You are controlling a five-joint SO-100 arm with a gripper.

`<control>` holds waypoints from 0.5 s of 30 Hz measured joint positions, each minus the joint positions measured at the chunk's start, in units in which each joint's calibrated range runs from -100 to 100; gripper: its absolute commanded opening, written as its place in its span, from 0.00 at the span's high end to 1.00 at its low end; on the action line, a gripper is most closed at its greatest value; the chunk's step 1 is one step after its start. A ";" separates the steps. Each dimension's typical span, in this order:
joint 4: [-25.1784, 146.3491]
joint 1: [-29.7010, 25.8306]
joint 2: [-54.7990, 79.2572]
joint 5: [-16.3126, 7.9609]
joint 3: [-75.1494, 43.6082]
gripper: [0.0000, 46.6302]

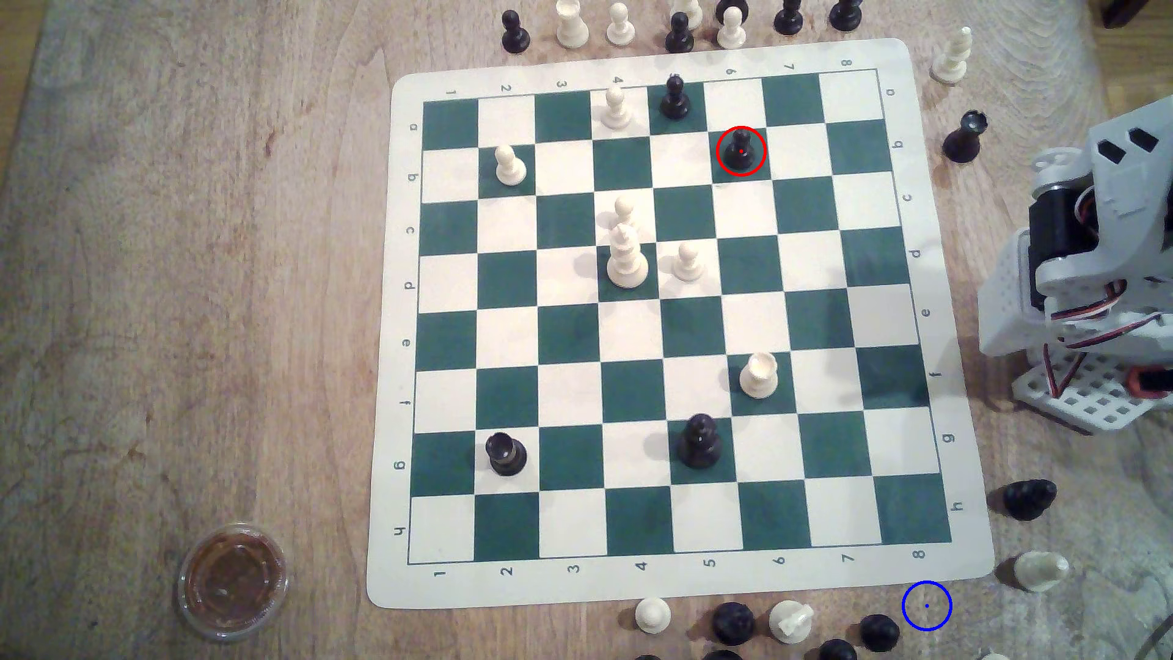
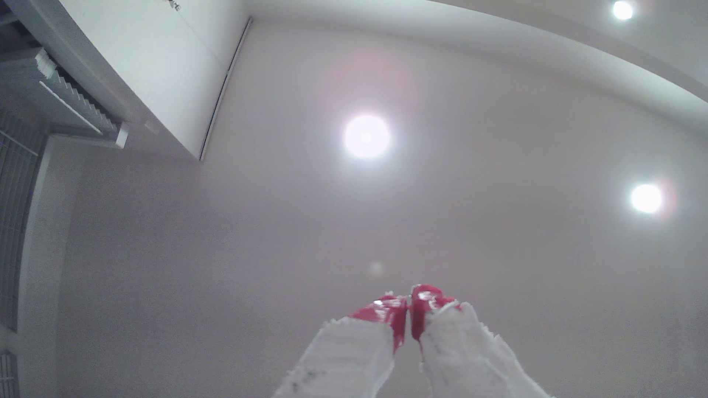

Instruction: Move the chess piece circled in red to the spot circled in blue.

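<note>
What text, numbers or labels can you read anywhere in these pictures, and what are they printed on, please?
"1 2 3 4 5 6 7 8": near border of the chess mat, below the squares.
"1 2 3 4 6 7 8": far border; a black pawn hides the fifth mark.
"a b c d e f g h": both side borders, printed sideways.
No brand or other wording is readable; the wrist view holds no text.

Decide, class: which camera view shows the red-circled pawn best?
The exterior view: the pawn stands upright on a green square, seen whole from above. The wrist view faces the ceiling, with the gripper shut, so it tells nothing about the pawn.
</note>
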 measured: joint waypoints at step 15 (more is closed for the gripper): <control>71.00 10.84 0.25 -0.20 -15.82 1.00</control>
